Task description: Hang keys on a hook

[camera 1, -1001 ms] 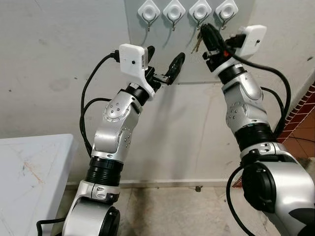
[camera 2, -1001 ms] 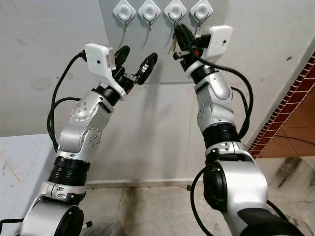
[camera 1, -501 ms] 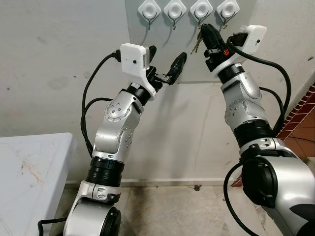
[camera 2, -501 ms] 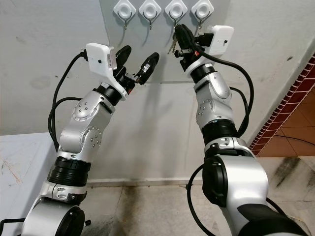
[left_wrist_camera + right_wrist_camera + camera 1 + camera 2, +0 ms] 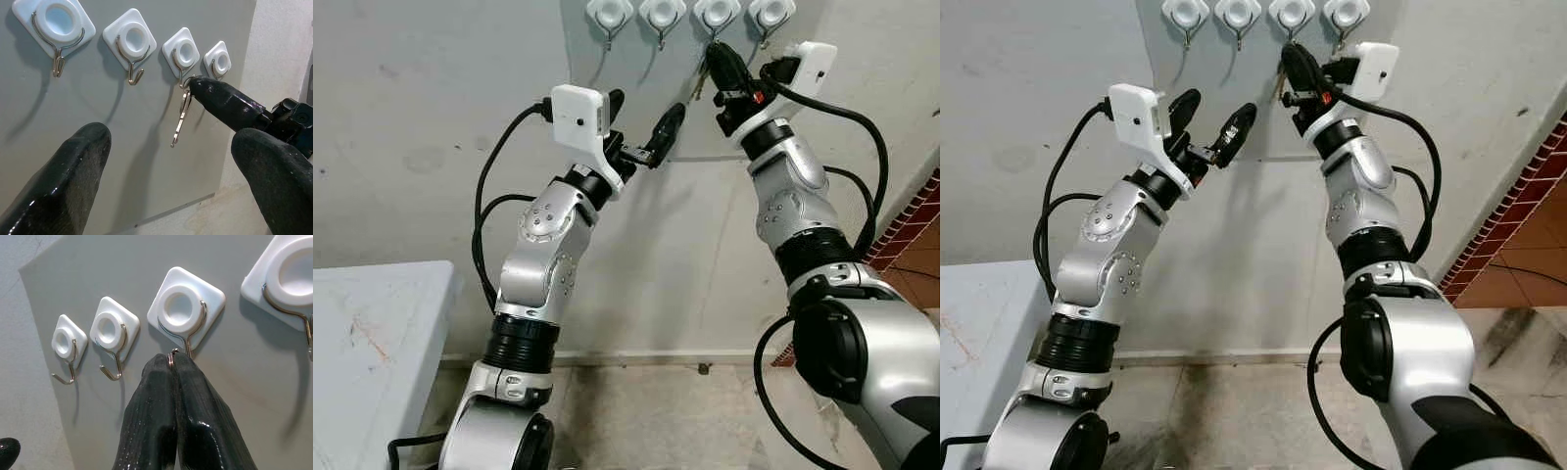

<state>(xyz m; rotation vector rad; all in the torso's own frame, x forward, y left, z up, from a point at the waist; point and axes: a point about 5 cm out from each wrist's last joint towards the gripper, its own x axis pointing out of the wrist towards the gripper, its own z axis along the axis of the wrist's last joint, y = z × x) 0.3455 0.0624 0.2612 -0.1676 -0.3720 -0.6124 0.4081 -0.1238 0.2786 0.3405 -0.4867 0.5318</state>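
In the left eye view both arms are raised toward a grey panel (image 5: 636,93) on the wall, where four white hooks run in a row along the top. The right gripper (image 5: 717,54) is up against the third hook (image 5: 715,14) from the left, its fingers pressed together on the keys (image 5: 703,80), which dangle just below that hook. The left gripper (image 5: 641,116) hovers lower and to the left, its fingers spread wide with nothing between them. A pale table (image 5: 372,343) stands near the left edge. The left wrist view shows the keys (image 5: 181,117) hanging from their ring at the tip of the third hook (image 5: 181,53), pinched by the right gripper's black fingers (image 5: 220,100). The right wrist view shows the closed fingertips (image 5: 168,364) touching the hook's (image 5: 186,308) wire bend, the ring held between them.
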